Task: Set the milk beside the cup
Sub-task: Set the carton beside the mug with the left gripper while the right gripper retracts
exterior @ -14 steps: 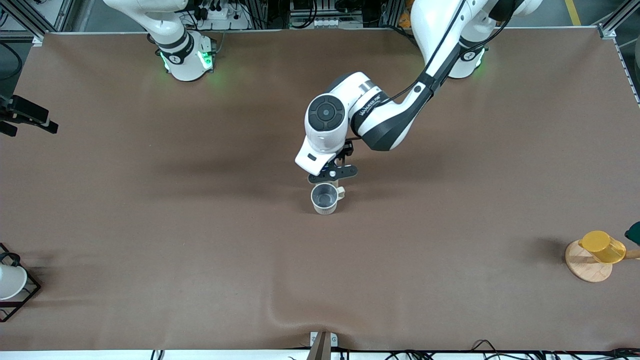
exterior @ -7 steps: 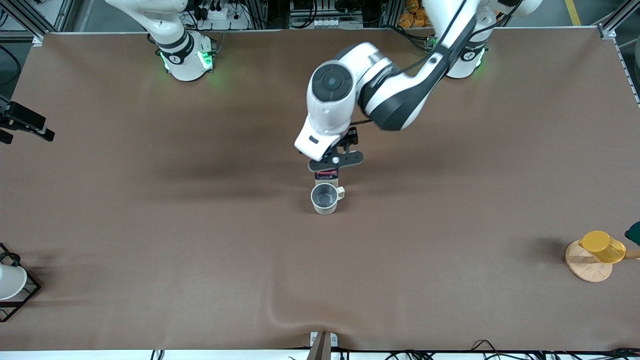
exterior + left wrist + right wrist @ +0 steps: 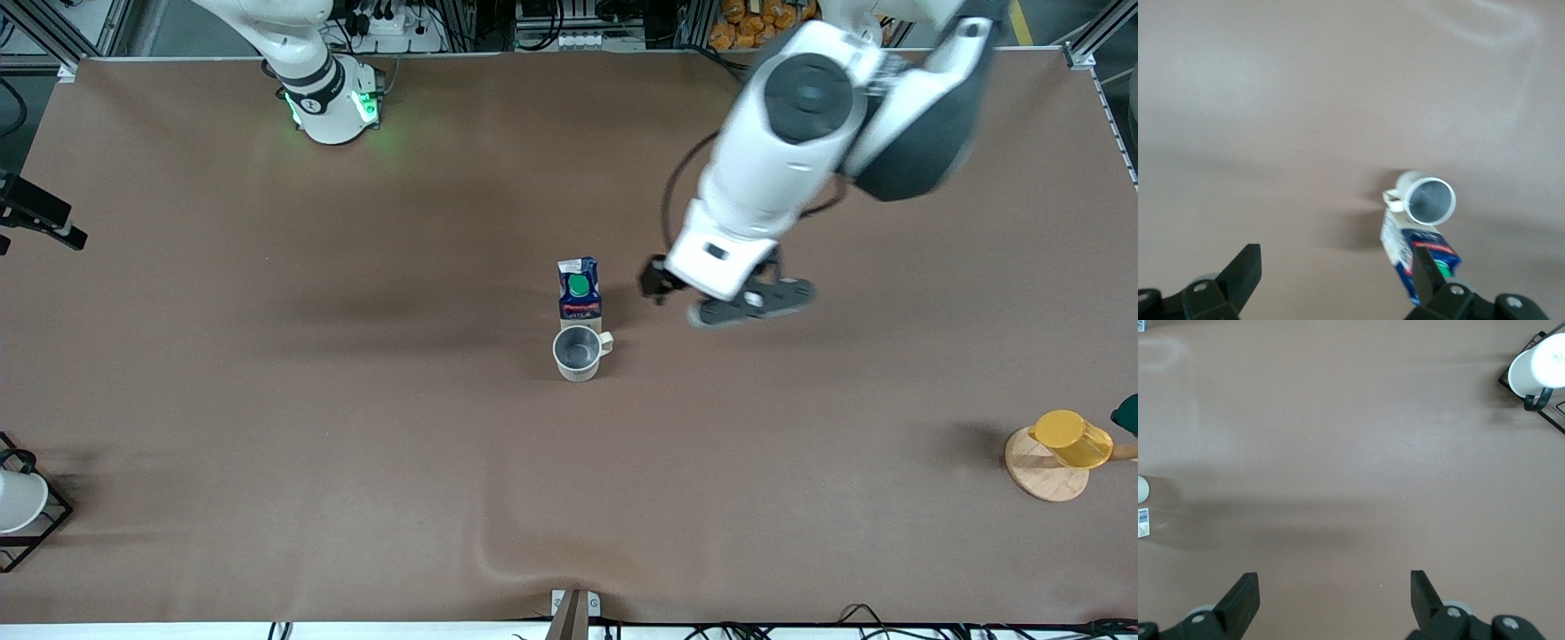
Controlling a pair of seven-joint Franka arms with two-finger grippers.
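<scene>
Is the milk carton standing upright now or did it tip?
Upright. The milk stands on its base right beside the cup, green cap up; the left claw is open and clear of it.

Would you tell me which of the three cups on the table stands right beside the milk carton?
The cream mug with the grey inside at mid-table; the carton stands against it. The yellow cup and the white cup sit at the table's two ends.

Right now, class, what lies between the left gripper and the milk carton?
Only bare brown table, in the front view: the open left gripper hangs beside the milk, nothing between.
</scene>
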